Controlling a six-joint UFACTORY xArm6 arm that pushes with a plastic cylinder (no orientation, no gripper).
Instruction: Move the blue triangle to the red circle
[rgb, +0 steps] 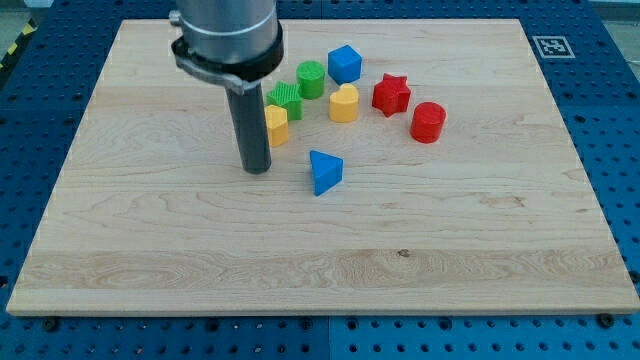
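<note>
The blue triangle (325, 172) lies near the middle of the wooden board (150, 250). The red circle (428, 122) stands to its upper right, apart from it. My tip (257, 169) rests on the board just left of the blue triangle, with a small gap between them. The rod rises from the tip to the arm's grey body at the view's top.
A cluster lies above the triangle: a yellow block (276, 125) partly behind the rod, a green ridged block (286, 98), a green cylinder (311, 79), a blue cube (345, 64), a yellow heart-like block (344, 103) and a red star (391, 95).
</note>
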